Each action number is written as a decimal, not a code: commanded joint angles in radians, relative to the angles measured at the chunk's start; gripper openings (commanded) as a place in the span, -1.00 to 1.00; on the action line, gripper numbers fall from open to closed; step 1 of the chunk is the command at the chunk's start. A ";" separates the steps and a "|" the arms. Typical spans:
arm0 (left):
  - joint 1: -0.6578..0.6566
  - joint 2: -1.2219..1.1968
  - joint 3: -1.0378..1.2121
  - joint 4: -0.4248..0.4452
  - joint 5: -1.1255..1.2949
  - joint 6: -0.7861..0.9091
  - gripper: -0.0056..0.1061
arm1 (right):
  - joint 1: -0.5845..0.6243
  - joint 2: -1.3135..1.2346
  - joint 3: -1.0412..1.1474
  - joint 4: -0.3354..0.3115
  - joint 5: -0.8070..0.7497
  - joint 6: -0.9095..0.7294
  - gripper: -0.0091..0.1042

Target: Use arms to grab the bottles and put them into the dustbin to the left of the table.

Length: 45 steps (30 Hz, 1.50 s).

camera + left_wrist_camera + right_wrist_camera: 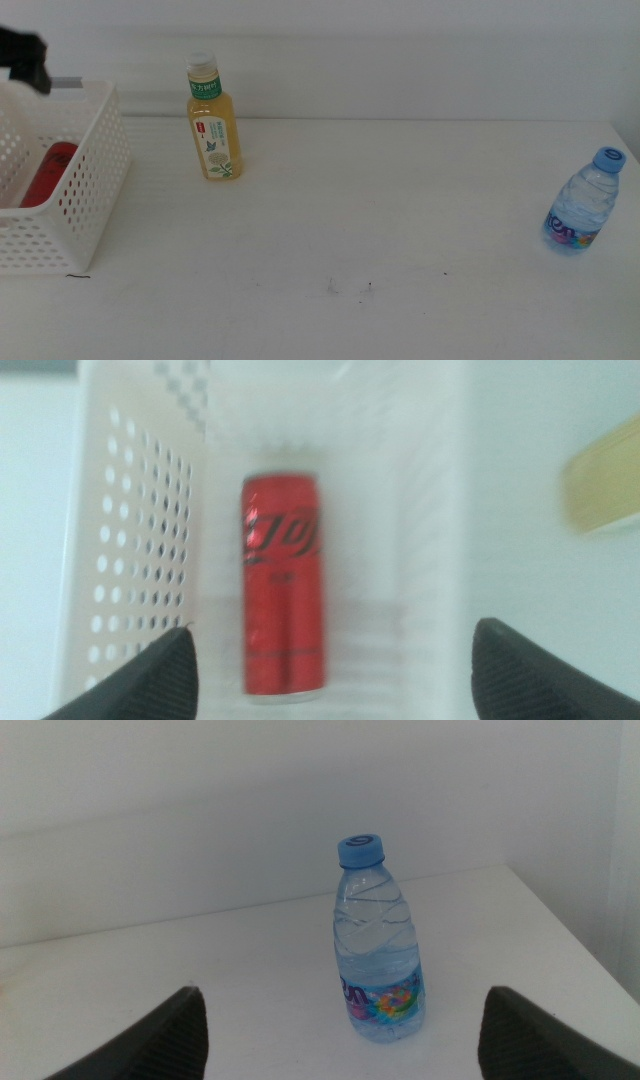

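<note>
One red can (283, 596) lying in dustbin (88, 200), two bottles upright on table (380, 240)

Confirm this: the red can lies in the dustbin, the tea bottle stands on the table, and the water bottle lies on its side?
Not quite. The water bottle stands upright, cap up, as the right wrist view shows. The can does lie in the dustbin, and the tea bottle stands on the table.

The left pincer (335, 660), jaws wide apart, hangs above the red can (283, 585) lying in the white dustbin (130, 560)
</note>
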 commanded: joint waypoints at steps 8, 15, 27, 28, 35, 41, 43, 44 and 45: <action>-0.358 -0.597 0.824 0.491 -0.789 -0.673 0.78 | -0.005 -0.004 0.003 -0.006 -0.009 -0.003 0.68; -0.294 -0.664 1.252 0.803 -1.345 -1.007 0.78 | -0.005 -0.004 0.003 -0.006 -0.009 -0.003 0.68; -0.257 -0.494 1.398 0.524 -1.765 -0.598 0.78 | -0.005 -0.004 0.003 -0.006 -0.009 -0.003 0.68; -0.257 -0.494 1.398 0.524 -1.768 -0.598 0.78 | -0.005 -0.004 0.003 -0.006 -0.009 -0.003 0.68; -0.257 -0.494 1.398 0.526 -1.795 -0.594 0.78 | -0.005 -0.004 0.003 -0.006 -0.009 -0.003 0.68; -0.255 -0.494 1.398 0.399 -1.794 -0.448 0.78 | -0.005 -0.004 0.003 -0.006 -0.009 -0.003 0.68; -0.255 -0.494 1.398 0.332 -1.794 -0.398 0.78 | -0.005 -0.004 0.003 -0.006 -0.009 -0.003 0.68; -0.255 -0.494 1.398 0.317 -1.794 -0.388 0.78 | -0.005 -0.004 0.003 -0.006 -0.009 -0.003 0.68; -0.255 -0.493 1.398 0.323 -1.794 -0.385 0.78 | -0.005 -0.004 0.003 -0.006 -0.009 -0.003 0.68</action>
